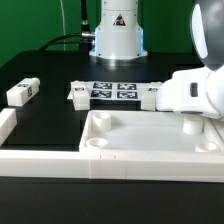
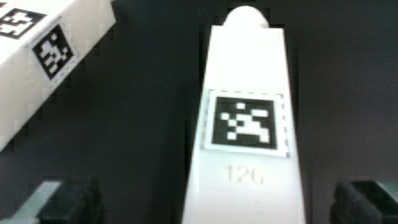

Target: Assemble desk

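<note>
The white tray-like tabletop [image 1: 150, 140] with a raised rim and round corner sockets lies at the front of the black table. In the wrist view a long white leg [image 2: 244, 110] with a black-and-white tag lies lengthwise between my fingers. My gripper [image 2: 214, 205] is open and straddles the leg's near end. A dark gap shows on each side between the leg and the fingertips [image 2: 64, 200]. In the exterior view the arm's white hand [image 1: 195, 88] hangs at the right beside a leg [image 1: 150, 95], and its fingers are hidden there.
Two more tagged legs [image 1: 22, 92] [image 1: 78, 92] lie at the exterior view's left. The marker board [image 1: 113, 92] lies before the robot base [image 1: 118, 35]. A white border rail [image 1: 35, 160] runs along the front left. Another white tagged piece [image 2: 39, 50] lies beside the straddled leg.
</note>
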Tool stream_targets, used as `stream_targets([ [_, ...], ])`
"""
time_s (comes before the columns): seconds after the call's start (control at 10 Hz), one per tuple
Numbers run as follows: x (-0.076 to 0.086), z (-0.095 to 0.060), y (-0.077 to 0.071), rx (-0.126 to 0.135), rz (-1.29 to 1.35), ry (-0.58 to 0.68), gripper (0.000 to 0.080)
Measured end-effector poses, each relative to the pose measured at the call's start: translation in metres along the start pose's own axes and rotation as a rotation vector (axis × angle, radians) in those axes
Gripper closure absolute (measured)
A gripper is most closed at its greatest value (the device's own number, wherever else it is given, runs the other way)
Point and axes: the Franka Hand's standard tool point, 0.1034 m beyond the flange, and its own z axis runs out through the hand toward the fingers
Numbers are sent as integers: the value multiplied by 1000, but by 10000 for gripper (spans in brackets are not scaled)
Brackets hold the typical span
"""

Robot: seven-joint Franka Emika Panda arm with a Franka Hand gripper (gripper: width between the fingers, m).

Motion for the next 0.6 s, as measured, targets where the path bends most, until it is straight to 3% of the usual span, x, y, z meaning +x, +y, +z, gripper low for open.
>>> stream_targets([
  [0.1, 0, 0, 0, 0, 0, 0, 237],
  [0.2, 0, 0, 0, 0, 0, 0, 237],
  [0.3, 0, 0, -1, -1, -1, 0, 417],
  [0.4, 0, 0, 0, -1, 0, -1, 512],
  [0.6, 0, 0, 0, -1, 0, 0, 512],
])
